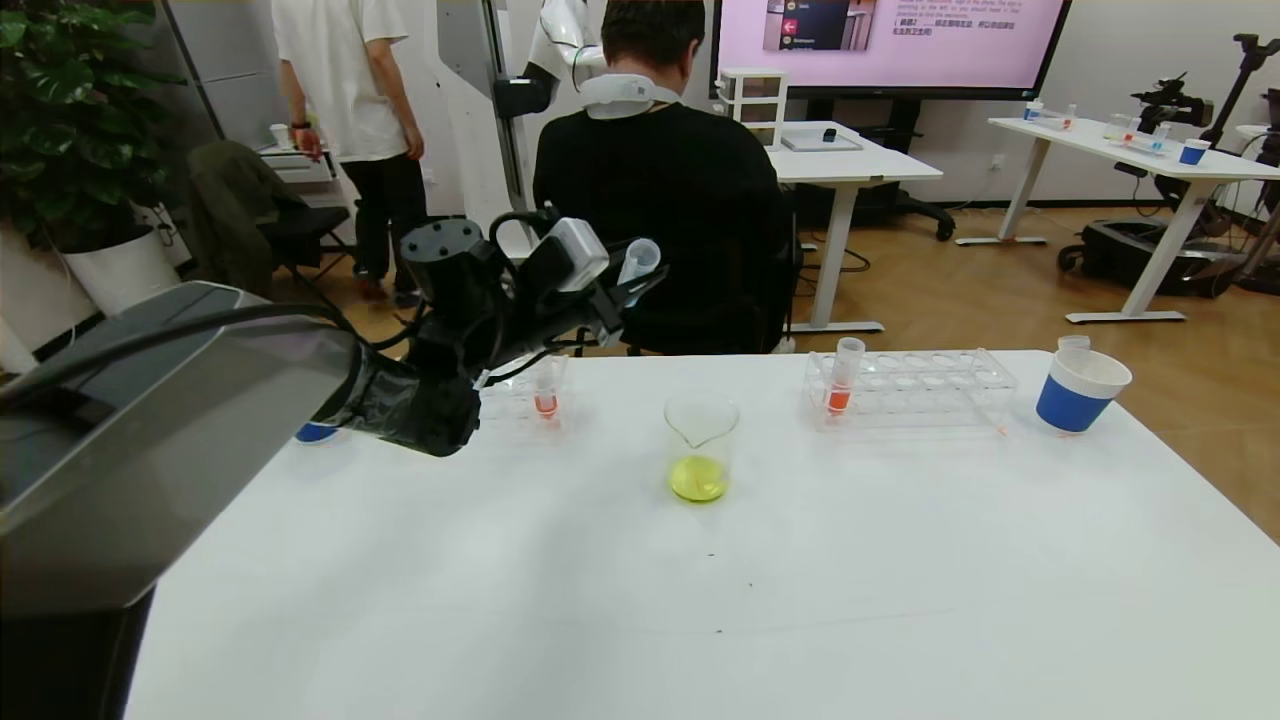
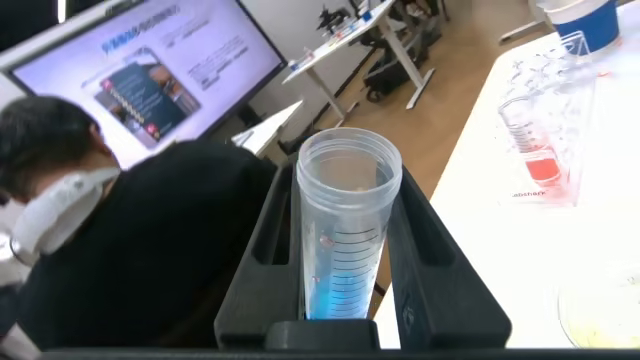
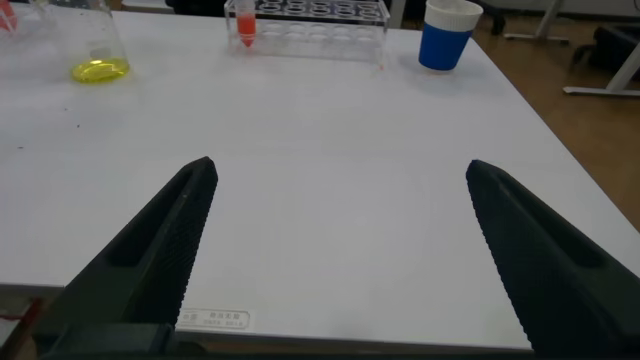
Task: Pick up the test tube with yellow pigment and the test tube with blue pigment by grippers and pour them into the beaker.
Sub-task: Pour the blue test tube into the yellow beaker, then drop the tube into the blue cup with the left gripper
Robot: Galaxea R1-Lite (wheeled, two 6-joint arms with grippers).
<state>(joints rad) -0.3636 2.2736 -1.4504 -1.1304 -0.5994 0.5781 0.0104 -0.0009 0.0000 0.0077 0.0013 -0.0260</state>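
My left gripper [image 1: 620, 290] is shut on the test tube with blue pigment [image 1: 638, 262] and holds it tilted in the air, above the table's far edge, left of and behind the beaker. In the left wrist view the tube [image 2: 345, 230] sits between the two fingers with its mouth open and blue liquid at its bottom. The beaker [image 1: 702, 445] stands mid-table with yellow liquid in its base; it also shows in the right wrist view [image 3: 95, 45]. No tube showing yellow liquid is in view. My right gripper [image 3: 342, 172] is open and empty, low over the table's near side.
A clear rack [image 1: 915, 385] at the back right holds an orange-red tube [image 1: 840, 385]. A blue-and-white cup [image 1: 1080, 390] stands right of it. A second rack [image 1: 520, 400] with an orange-red tube [image 1: 545, 395] sits behind my left arm. A person sits just beyond the table.
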